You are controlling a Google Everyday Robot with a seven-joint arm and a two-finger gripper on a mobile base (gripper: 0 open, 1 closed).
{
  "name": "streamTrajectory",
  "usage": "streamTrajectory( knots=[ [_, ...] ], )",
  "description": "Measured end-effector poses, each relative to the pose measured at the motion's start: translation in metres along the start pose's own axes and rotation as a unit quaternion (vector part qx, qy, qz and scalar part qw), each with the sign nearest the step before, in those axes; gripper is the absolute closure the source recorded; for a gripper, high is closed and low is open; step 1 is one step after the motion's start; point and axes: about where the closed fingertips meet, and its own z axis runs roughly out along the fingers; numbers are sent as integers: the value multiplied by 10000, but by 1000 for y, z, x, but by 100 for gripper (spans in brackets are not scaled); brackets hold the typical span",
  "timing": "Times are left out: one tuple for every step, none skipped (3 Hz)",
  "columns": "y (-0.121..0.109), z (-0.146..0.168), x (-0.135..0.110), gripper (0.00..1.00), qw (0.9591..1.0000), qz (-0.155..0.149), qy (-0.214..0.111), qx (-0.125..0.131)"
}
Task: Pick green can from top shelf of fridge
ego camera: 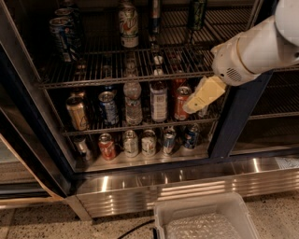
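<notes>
The fridge [236, 126] stands open, with a dark blue frame. The green can [197, 14] stands upright at the back right of the top shelf [93, 71], its upper part cut off by the frame edge. My gripper [200, 97], yellowish on a white arm, hangs in front of the fridge's right side. It is just below the front edge of the top shelf, lower than the green can and nearer the camera, apart from it. It holds nothing that I can see.
A whitish can [128, 21] and blue-and-white striped cans [63, 30] share the top shelf. The lower rack [140, 125] holds bottles and cans, with more cans on the fridge floor. A white bin [205, 219] sits on the ground in front. The open door [23, 140] is at left.
</notes>
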Motion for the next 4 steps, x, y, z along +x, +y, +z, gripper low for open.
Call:
streamTrajectory(
  knots=[
    [-15,24,-11,0,9974,553,-373,262],
    [-33,47,-18,0,9905,985,-733,621],
    [-54,57,-27,0,9801,1289,-1105,1029],
    [-67,56,-42,0,9734,1353,-1384,1224]
  ],
)
